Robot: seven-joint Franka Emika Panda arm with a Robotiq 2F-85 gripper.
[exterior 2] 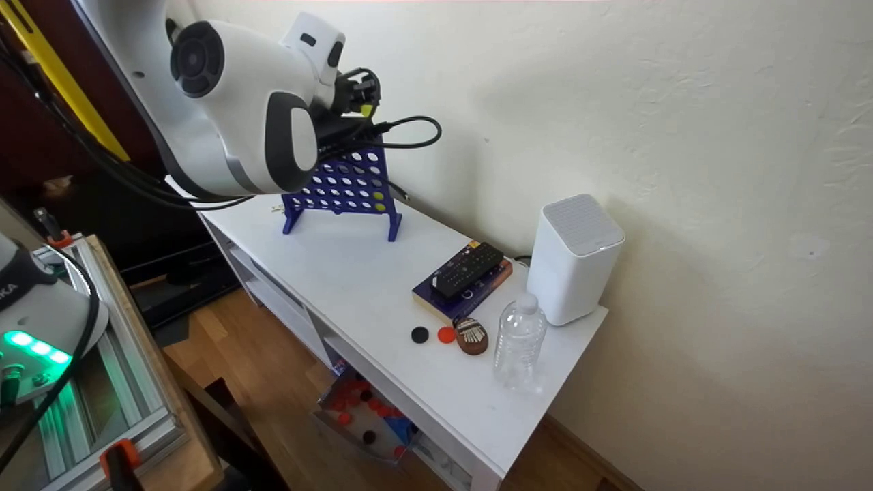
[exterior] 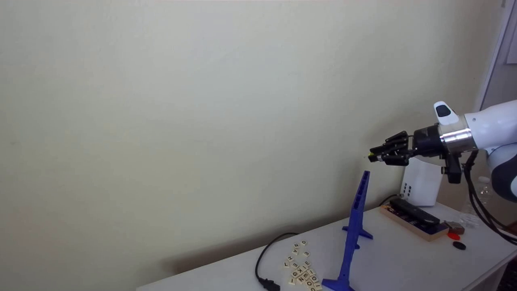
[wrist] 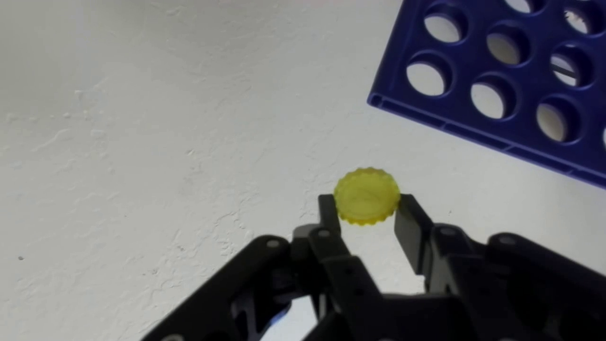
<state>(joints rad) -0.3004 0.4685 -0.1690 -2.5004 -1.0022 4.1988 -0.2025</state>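
Your end effector (wrist: 367, 203) pinches the yellow disc (wrist: 367, 194), apart from the blue rack (exterior: 354, 226).
You have the disc by opposite sides of its rim, between 2 fingertips (wrist: 411, 225), 1 round face showing in the wrist view. There the rack lies up and to the right; its slotted top edge (wrist: 487, 140) slants down rightward, its near corner almost straight above the disc (bare wall (wrist: 142, 189) shows in between). In an exterior view your only arm holds the disc higher than the rack, by its wall-side end; the rack's long axis runs across the bench (exterior 2: 327, 266) toward the wall.
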